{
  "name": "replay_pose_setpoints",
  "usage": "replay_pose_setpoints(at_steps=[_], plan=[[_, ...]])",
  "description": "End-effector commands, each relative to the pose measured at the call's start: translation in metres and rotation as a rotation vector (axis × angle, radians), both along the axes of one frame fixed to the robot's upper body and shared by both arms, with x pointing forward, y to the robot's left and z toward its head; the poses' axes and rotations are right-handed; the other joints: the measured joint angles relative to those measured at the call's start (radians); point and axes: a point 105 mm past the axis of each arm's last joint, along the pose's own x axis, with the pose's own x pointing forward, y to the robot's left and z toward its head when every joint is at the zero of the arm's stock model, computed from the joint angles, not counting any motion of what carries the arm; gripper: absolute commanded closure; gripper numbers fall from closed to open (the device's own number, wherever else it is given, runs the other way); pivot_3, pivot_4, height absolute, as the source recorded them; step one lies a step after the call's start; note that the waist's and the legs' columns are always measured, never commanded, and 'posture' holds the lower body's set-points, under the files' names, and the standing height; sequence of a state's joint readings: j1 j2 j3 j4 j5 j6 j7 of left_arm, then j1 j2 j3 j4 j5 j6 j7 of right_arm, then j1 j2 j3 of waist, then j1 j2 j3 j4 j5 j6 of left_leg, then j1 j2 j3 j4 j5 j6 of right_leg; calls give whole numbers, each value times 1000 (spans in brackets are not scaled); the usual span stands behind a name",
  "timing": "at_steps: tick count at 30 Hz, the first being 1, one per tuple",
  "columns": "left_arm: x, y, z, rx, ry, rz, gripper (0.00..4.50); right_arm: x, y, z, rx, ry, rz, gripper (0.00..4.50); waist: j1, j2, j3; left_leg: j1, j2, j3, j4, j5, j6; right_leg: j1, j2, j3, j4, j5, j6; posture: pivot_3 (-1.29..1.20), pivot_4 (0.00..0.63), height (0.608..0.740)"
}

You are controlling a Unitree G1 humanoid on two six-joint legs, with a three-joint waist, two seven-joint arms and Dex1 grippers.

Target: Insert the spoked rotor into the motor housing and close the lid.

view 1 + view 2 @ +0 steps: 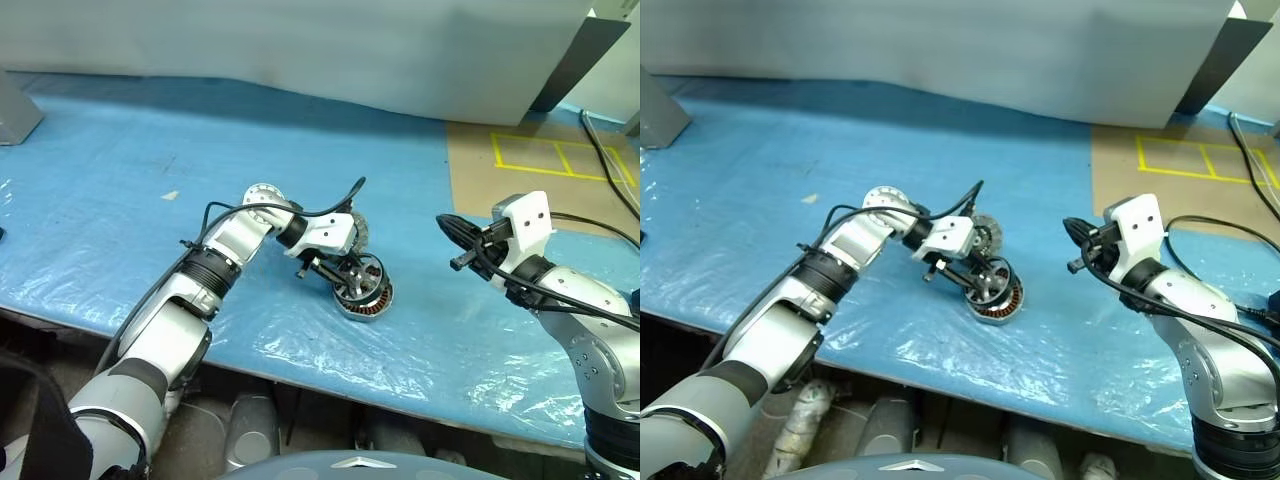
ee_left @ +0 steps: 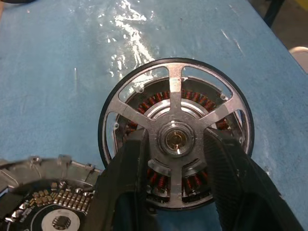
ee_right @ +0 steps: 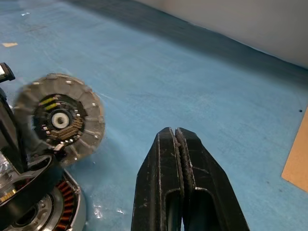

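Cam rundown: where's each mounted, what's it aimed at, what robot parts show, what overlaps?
Head stereo pair: looks down over the blue table; both arms, left gripper, right gripper.
Left wrist: along its fingers, onto spoked rotor over motor housing.
Right wrist: past shut fingers toward upright lid.
Shared: lid, housing.

The blue plastic-covered surface (image 1: 120, 200) lies bare toward its far edge and left side, open for passing. Near the front edge, the left gripper (image 1: 345, 277) and the upright lid (image 3: 60, 118) crowd the motor housing (image 1: 366, 300). Bare surface separates these from the right gripper (image 1: 447, 228), jaws closed.
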State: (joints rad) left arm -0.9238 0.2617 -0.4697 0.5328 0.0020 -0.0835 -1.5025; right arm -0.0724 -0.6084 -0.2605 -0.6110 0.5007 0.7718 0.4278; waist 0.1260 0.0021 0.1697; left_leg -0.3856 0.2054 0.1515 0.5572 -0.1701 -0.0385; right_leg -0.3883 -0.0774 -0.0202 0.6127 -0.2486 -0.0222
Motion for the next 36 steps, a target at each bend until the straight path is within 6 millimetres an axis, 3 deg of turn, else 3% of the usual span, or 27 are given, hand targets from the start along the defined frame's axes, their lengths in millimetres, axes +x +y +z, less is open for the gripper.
replay_pose_setpoints(at_steps=[1, 3, 8, 12, 15, 20, 24, 28, 33, 36], plan=[[-2, -6, 3, -15, -28, -17, 1875, -3, 3, 10, -33, -56, 9, 4500, -1, 0, 0, 0, 0, 0, 0, 0, 0, 0, 0, 0, 0, 0, 0, 0, 150, 740], [0, -8, 5, -25, -21, 1, 1181, -3, 3, 10, -35, -53, 8, 4500, -1, 0, 0, 0, 0, 0, 0, 0, 0, 0, 0, 0, 0, 0, 0, 0, 150, 740], [5, -5, 21, -73, -11, 21, 1181, -3, 3, 9, -36, -50, 11, 4500, -1, 0, 0, 0, 0, 0, 0, 0, 0, 0, 0, 0, 0, 0, 0, 0, 150, 740], [6, 4, 50, -190, 18, 41, 1181, -5, 10, 10, -19, -46, 50, 4500, -2, 0, 0, 0, 0, 0, 0, 0, 0, 0, 0, 0, 0, 0, 0, 0, 150, 740], [6, 17, 74, -300, 50, 60, 1181, -11, 28, 10, -8, -21, 167, 4500, -4, 1, 0, 0, 0, 0, 0, 0, 0, -1, 0, 0, 1, 0, 0, 0, 150, 740], [39, 57, 104, -439, 84, 337, 1181, -20, 53, -3, -39, 55, 355, 4500, -4, 2, 1, 0, 0, 0, 0, 0, 0, -1, 1, 0, 2, 0, -1, 0, 150, 740], [50, 107, 80, -408, 172, 552, 1181, -21, 67, -21, -63, 125, 444, 4500, -14, 3, 0, 0, 0, 0, 0, 0, 0, -1, 1, 1, 2, -1, -1, 0, 150, 740], [43, 139, 57, -422, 292, 706, 1181, -22, 77, -34, -53, 176, 515, 4500, -21, 3, 0, -2, 0, 0, 0, 0, 0, -2, 1, 0, 1, 0, -1, 0, 150, 740], [32, 154, 35, -474, 393, 859, 1181, -25, 92, -35, 39, 222, 615, 4500, -23, 3, 0, -6, 1, -1, 4, 0, 0, -4, 0, -2, 4, -3, -4, 0, 150, 740], [25, 144, 32, -494, 416, 864, 1181, -28, 85, -91, -62, 386, 599, 4500, -22, 3, 0, -5, 1, -1, 4, 0, 0, -3, 0, -2, 4, -3, -5, 0, 150, 740]])
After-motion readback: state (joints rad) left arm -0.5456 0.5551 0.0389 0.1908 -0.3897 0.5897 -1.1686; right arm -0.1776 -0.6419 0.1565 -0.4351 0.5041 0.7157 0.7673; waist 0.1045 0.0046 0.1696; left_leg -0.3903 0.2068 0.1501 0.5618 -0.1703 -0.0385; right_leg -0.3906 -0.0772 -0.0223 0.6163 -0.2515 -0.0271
